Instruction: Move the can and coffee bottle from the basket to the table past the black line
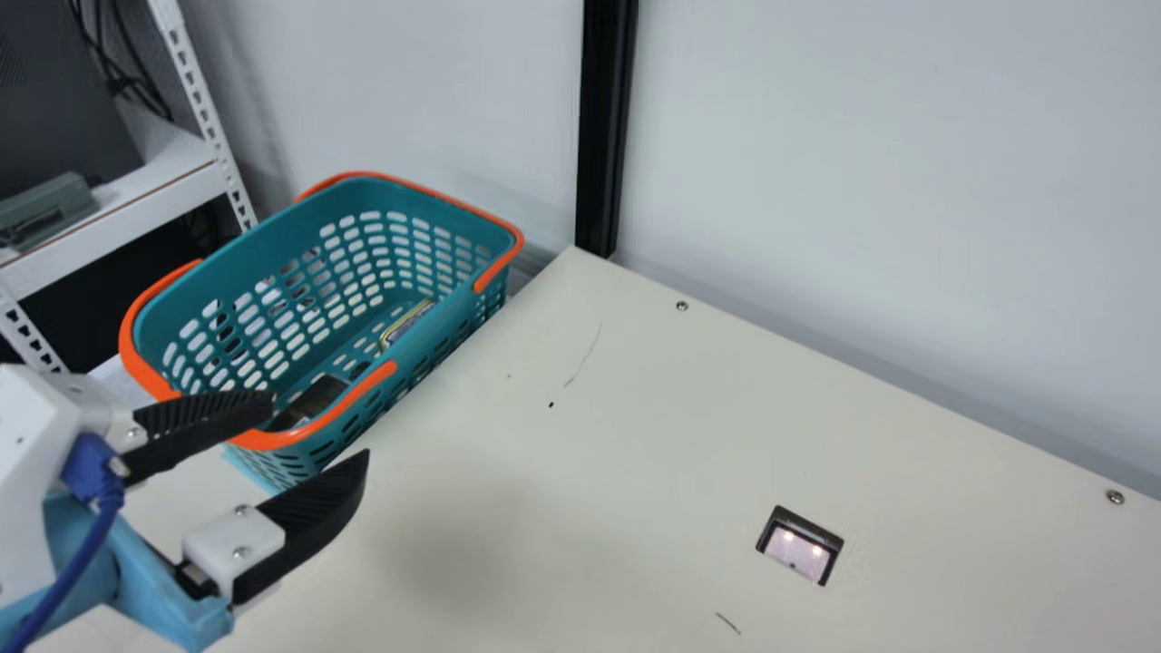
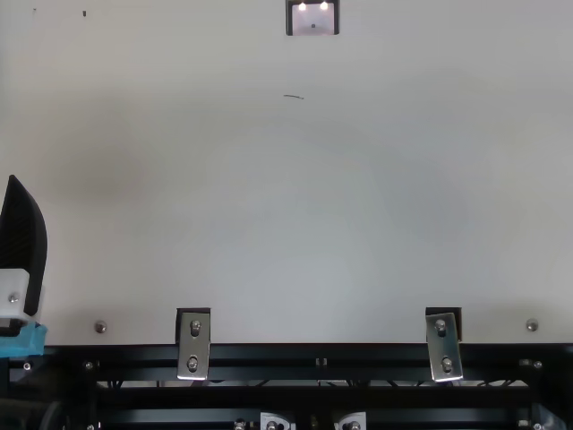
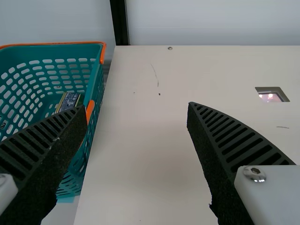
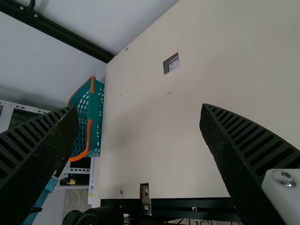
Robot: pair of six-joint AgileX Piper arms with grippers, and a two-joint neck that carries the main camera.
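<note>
**Left hand lining up over the rim**

The left hand (image 1: 319,430) is hovering by the basket (image 1: 254,245), fingers apart; the right hand (image 4: 138,109) is hanging above the surface (image 1: 544,499), its fingers apart too. Apparently the can (image 1: 405,325) is lying inside, with a dark item (image 1: 317,396), possibly the coffee bottle. Good grasping is meaning clearing the orange handle (image 1: 388,370), centring, then descending straight.

One left end effector (image 1: 319,426), black ribbed tapering fingers (image 1: 313,512) spread wide on white mounts, light-blue wrist parts (image 1: 172,585), blue cable (image 1: 63,567) attached, main view's lower left, one right end effector (image 4: 139,108), matching black ribbed fingers (image 4: 255,140), likewise parted.
</note>
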